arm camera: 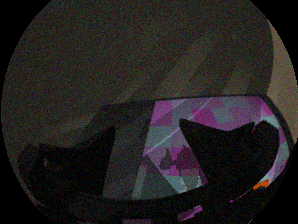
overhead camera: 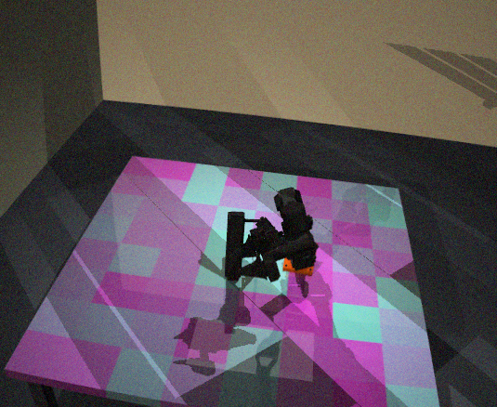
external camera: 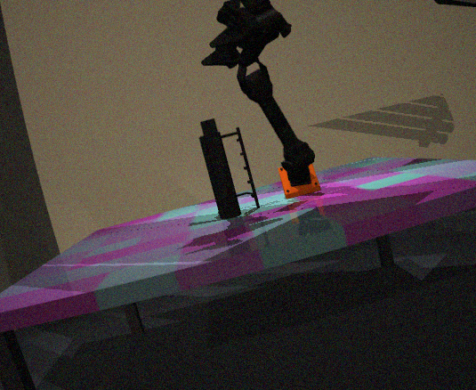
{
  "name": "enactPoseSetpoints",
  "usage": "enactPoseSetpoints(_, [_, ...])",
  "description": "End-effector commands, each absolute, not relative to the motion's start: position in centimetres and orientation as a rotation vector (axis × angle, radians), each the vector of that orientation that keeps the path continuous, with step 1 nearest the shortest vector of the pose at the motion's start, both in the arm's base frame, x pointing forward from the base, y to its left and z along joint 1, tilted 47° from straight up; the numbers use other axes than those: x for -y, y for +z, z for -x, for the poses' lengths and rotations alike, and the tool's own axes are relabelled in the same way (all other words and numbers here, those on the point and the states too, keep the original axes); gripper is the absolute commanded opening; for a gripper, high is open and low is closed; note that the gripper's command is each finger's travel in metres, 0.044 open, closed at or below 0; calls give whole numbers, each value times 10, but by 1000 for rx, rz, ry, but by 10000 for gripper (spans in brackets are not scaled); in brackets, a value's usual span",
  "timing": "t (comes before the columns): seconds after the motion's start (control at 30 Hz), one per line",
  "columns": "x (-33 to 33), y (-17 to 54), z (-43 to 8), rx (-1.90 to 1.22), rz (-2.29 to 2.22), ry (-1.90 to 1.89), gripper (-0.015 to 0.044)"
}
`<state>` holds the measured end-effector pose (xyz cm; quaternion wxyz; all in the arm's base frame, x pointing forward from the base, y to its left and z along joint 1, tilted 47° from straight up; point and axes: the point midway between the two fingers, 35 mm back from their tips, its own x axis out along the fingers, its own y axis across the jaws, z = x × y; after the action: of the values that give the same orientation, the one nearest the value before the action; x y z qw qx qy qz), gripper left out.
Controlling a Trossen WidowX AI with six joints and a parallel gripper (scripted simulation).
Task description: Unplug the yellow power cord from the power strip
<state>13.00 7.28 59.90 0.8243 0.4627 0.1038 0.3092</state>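
pincer (external camera: 227,52) gapes wide, holding nothing, raised high above the table (external camera: 378,209) middle.

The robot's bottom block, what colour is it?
Orange base, clearest in the exterior view.

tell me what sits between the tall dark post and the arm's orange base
a thin dark rail with small pegs stands between the post and the orange base, joined to the post top and bottom; exterior view shows it best
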Motion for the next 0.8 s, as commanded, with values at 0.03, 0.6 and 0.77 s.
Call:
enactPoseSetpoints(0.03, [-77,600,-127,-196,-964,655,348])
enactPoseSetpoints(0.6, [-216,543,-151,27,-334,507,160])
enactPoseSetpoints(0.77, [-245,494,-197,-63,-156,449,160])
